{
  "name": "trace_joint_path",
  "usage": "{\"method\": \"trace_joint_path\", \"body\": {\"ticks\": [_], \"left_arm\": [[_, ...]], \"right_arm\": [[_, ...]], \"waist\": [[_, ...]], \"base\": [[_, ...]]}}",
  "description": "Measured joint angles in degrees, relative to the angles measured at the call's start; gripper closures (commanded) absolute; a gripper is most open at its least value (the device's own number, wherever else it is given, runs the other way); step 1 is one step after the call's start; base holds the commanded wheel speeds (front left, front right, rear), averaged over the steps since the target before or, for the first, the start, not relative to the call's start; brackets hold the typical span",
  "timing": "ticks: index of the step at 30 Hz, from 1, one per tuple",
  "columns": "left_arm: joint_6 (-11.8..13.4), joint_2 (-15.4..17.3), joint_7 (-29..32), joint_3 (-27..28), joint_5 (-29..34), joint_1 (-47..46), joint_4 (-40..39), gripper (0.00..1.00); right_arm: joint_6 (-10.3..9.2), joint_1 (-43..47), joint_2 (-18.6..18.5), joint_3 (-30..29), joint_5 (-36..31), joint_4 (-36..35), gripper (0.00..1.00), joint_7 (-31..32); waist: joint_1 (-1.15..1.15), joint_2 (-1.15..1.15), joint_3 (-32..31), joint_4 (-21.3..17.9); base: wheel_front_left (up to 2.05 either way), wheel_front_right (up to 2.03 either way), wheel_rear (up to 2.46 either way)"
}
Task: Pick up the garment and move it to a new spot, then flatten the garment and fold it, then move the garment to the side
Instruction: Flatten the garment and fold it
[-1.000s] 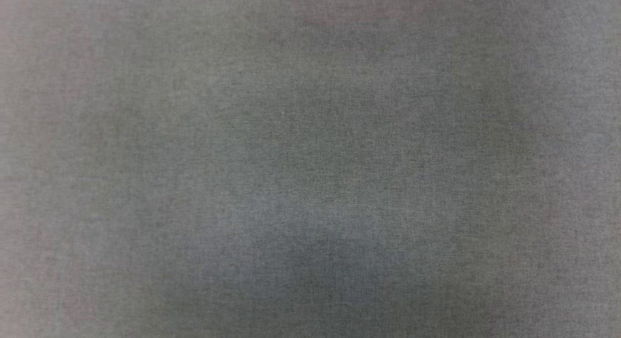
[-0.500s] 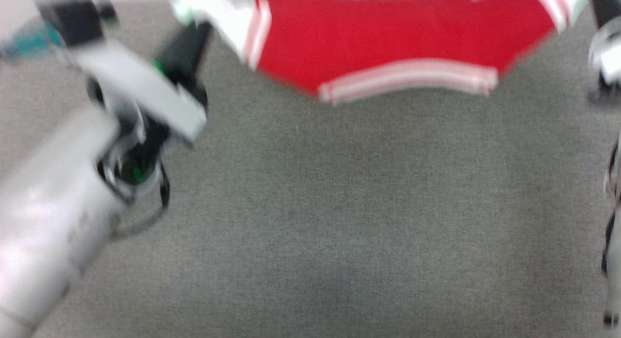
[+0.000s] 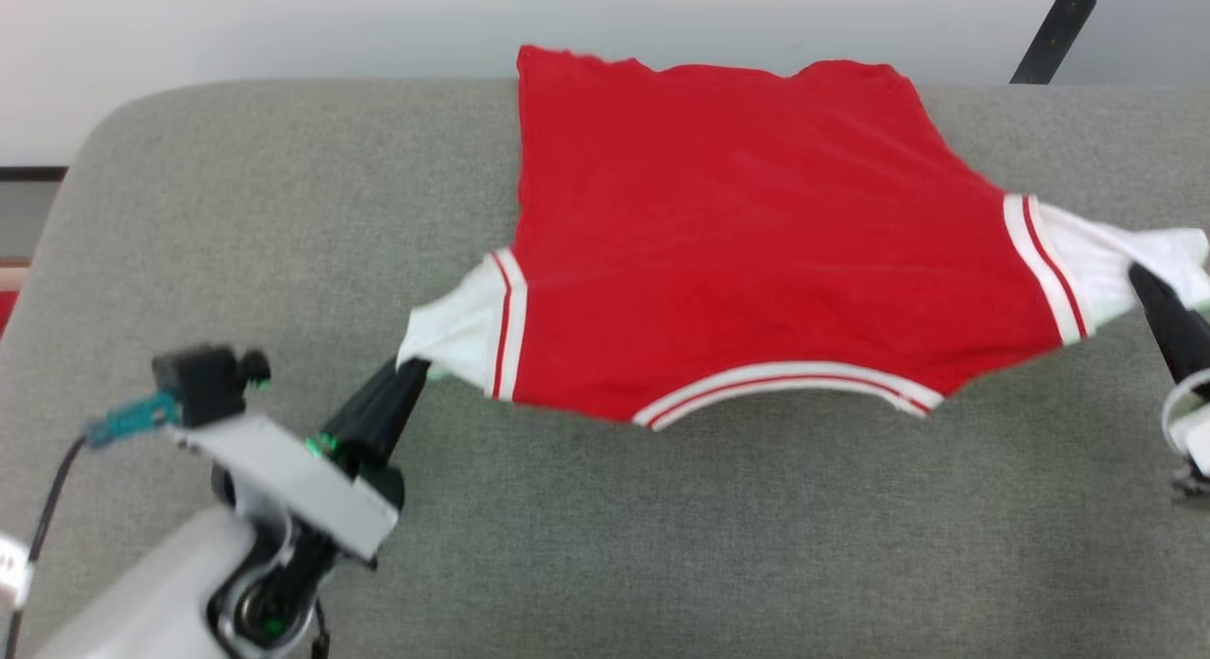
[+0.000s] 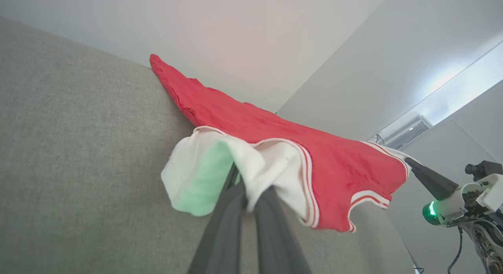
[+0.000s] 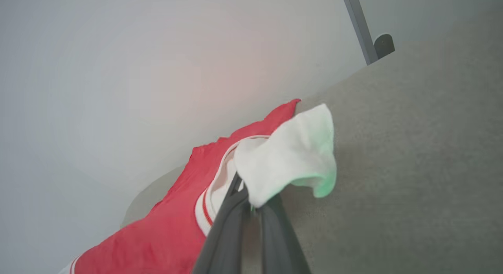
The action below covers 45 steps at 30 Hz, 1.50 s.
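The garment (image 3: pixel 756 243) is a red shirt with white sleeves and striped trim, stretched out over the grey surface (image 3: pixel 662 546), its plain red side up. My left gripper (image 3: pixel 411 366) is shut on the white sleeve at the left; in the left wrist view the sleeve (image 4: pixel 220 168) drapes over my closed fingers (image 4: pixel 271 211). My right gripper (image 3: pixel 1139 276) is shut on the other white sleeve at the right edge. The right wrist view has that sleeve (image 5: pixel 290 156) bunched over its fingers (image 5: pixel 232 211). The shirt's far hem (image 3: pixel 662 68) lies at the surface's back edge.
The grey padded surface has a rounded far-left corner (image 3: pixel 123 120) and a pale wall behind it. A dark metal leg (image 3: pixel 1054 35) stands beyond the far right edge. Bare grey cloth lies in front of the shirt.
The head camera has tilted up, from bare grey cloth to the whole shirt and both grippers. The arms themselves moved too; whether down or back toward me cannot be told.
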Motion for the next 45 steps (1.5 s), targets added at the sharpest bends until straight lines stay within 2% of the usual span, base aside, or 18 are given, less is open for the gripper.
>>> {"method": "trace_joint_path", "body": {"ticks": [4, 12, 18, 22, 26, 30, 35, 38, 45], "left_arm": [[0.55, 1.0, 0.0, 4.25, 2.14, 7.66, -5.7, 1.0], [4.65, 3.04, 0.0, 11.2, 5.88, 20.06, -17.78, 1.0], [7.76, 4.59, 0.0, 13.95, 7.77, 25.9, -25.66, 1.0], [8.5, 4.88, 0.01, 13.63, 7.95, 28.16, -27.48, 1.0], [8.25, 4.25, 2.32, 11.65, 6.35, 28.65, -25.52, 1.0], [6.42, 2.7, 4.0, 9.65, 5.55, 28.85, -21.12, 1.0], [5.3, 0.7, 5.13, 6.86, 7.24, 27.75, -13.82, 1.0], [4.27, -1.01, 5.13, 5.83, 7.8, 26.89, -9.98, 1.0], [2.77, -3.46, 5.89, 3.57, 9.53, 24.85, -2.1, 1.0]], "right_arm": [[0.0, 5.2, 0.76, -1.96, 0.08, -5.48, 1.0, 2.43], [0.0, 12.73, 1.07, -4.47, 2.03, -12.85, 1.0, 5.35], [0.0, 17.11, 1.09, -5.87, 3.43, -16.42, 1.0, 5.45], [0.0, 19.13, 1.07, -5.47, 2.82, -16.35, 1.0, 7.02], [0.0, 21.75, 1.1, -3.09, -3.02, -16.22, 1.0, 11.15], [0.0, 23.55, 0.93, -2.1, -6.54, -13.83, 1.0, 12.15], [0.01, 24.5, 0.41, -1.68, -8.67, -8.31, 1.0, 8.94], [0.01, 24.51, -1.41, -0.38, -10.89, -4.6, 1.0, 6.12], [0.04, 23.62, -2.94, 2.58, -12.06, 3.19, 1.0, 0.55]], "waist": [[0.0, 0.0, -0.47, -0.2], [0.0, 0.0, -0.58, -0.44], [0.0, 0.0, -0.6, -0.4], [0.0, 0.0, -0.81, -0.66], [0.0, 0.0, -0.73, -0.72], [0.0, 0.0, -0.2, -0.58], [0.0, 0.0, 0.71, -0.2], [0.0, 0.0, 1.24, -0.05], [0.0, 0.0, 2.21, 0.19]], "base": [[0.0, 0.0, 0.0], [0.0, 0.0, 0.0], [0.0, 0.0, 0.0], [0.0, 0.0, 0.0], [0.0, 0.0, 0.0], [0.0, 0.0, 0.0], [0.0, 0.0, 0.0], [0.0, 0.0, 0.0], [0.0, 0.0, 0.0]]}}
